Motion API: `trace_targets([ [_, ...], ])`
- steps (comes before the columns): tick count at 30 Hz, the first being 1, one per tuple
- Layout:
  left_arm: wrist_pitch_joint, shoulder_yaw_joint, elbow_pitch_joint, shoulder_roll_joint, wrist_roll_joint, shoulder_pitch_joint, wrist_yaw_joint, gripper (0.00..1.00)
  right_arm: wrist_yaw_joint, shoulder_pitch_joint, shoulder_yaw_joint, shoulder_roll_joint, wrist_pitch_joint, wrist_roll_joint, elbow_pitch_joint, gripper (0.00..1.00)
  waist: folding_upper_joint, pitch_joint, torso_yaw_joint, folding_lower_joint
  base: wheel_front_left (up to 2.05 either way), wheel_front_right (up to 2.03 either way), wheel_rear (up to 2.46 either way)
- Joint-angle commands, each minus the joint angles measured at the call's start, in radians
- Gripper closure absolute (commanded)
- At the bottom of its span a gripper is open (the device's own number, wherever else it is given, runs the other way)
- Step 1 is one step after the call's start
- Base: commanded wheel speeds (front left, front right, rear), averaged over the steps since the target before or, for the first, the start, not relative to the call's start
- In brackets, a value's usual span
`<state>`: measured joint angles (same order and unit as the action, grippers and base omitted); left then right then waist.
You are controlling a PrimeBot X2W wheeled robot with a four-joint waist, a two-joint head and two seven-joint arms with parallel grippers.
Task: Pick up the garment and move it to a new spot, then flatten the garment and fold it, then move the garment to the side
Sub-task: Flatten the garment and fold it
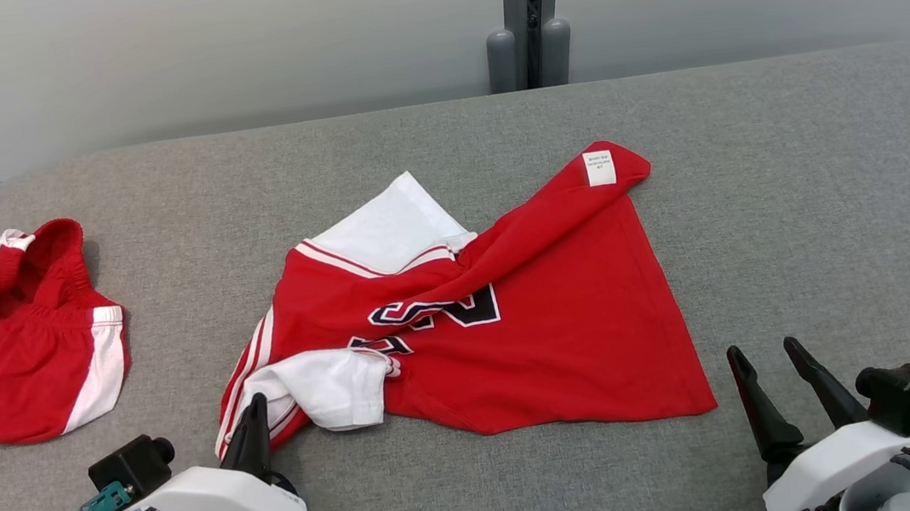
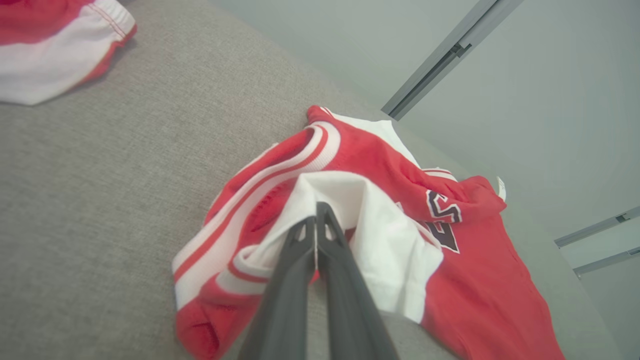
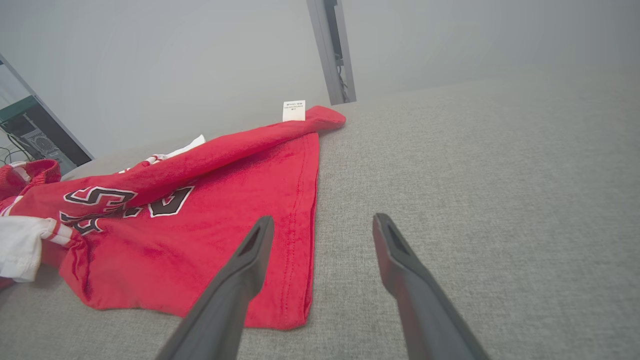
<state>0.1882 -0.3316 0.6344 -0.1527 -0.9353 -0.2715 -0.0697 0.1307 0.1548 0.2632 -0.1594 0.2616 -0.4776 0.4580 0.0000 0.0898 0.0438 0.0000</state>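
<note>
A crumpled red jersey with white sleeves and dark lettering, the garment (image 1: 533, 341), lies in the middle of the grey table (image 1: 824, 188). My left gripper (image 1: 254, 409) is at its near-left corner. In the left wrist view that gripper (image 2: 317, 210) is shut, its tips pinched on the bunched white sleeve of the garment (image 2: 490, 280). My right gripper (image 1: 766, 357) stands open just right of the jersey's near-right corner, nothing between its fingers. In the right wrist view the right gripper (image 3: 322, 225) hovers beside the hem edge of the garment (image 3: 210, 220).
A second red and white piece of clothing (image 1: 11, 340) lies at the table's left edge, also seen as clothing (image 2: 50, 50) in the left wrist view. A grey post (image 1: 526, 16) stands behind the table. Bare grey cloth stretches to the right.
</note>
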Motion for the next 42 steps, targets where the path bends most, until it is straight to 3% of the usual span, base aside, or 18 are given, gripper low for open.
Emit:
trace_targets([
  [1, 0.001, 0.000, 0.008, -0.006, -0.004, -0.012, -0.008, 1.00, 0.000, 0.002, -0.001, -0.006, 0.005, -0.003, 0.000, 0.00, 0.0000, -0.001, 0.000, 0.0000, 0.00, 0.00, 0.00],
  [8, 0.003, -0.003, -0.067, -0.030, -0.004, 0.011, -0.021, 1.00, 0.000, -0.015, -0.017, -0.006, 0.005, -0.004, -0.002, 0.00, 0.0000, -0.006, 0.014, 0.0000, 0.00, 0.00, 0.00],
  [16, -0.077, 0.009, -0.353, -0.095, -0.028, 0.067, 0.023, 1.00, 0.000, -0.019, -0.021, 0.001, 0.005, -0.004, 0.001, 0.00, 0.0000, -0.017, 0.048, 0.0000, 0.00, 0.00, 0.00],
  [22, -0.242, -0.028, -0.555, -0.216, 0.013, 0.155, 0.119, 1.00, 0.000, -0.018, -0.017, -0.002, 0.005, -0.008, 0.008, 0.00, 0.0000, -0.021, 0.052, 0.0000, 0.00, 0.00, 0.00],
  [25, -0.271, -0.011, -0.630, -0.261, 0.031, 0.192, 0.176, 1.00, 0.000, -0.017, -0.020, -0.005, 0.005, -0.010, 0.009, 0.00, 0.0000, -0.020, 0.051, 0.0000, 0.00, 0.00, 0.00],
  [31, -0.381, -0.039, -0.705, -0.364, 0.101, 0.248, 0.270, 1.00, 0.000, -0.017, -0.025, -0.009, 0.005, -0.010, 0.016, 0.00, 0.0000, -0.015, 0.056, 0.0000, 0.00, 0.00, 0.00],
  [42, -0.461, -0.078, -0.721, -0.424, 0.199, 0.266, 0.388, 1.00, 0.000, -0.004, -0.023, -0.006, 0.005, -0.008, 0.023, 0.00, 0.0000, -0.006, 0.058, 0.0000, 0.00, 0.00, 0.00],
])
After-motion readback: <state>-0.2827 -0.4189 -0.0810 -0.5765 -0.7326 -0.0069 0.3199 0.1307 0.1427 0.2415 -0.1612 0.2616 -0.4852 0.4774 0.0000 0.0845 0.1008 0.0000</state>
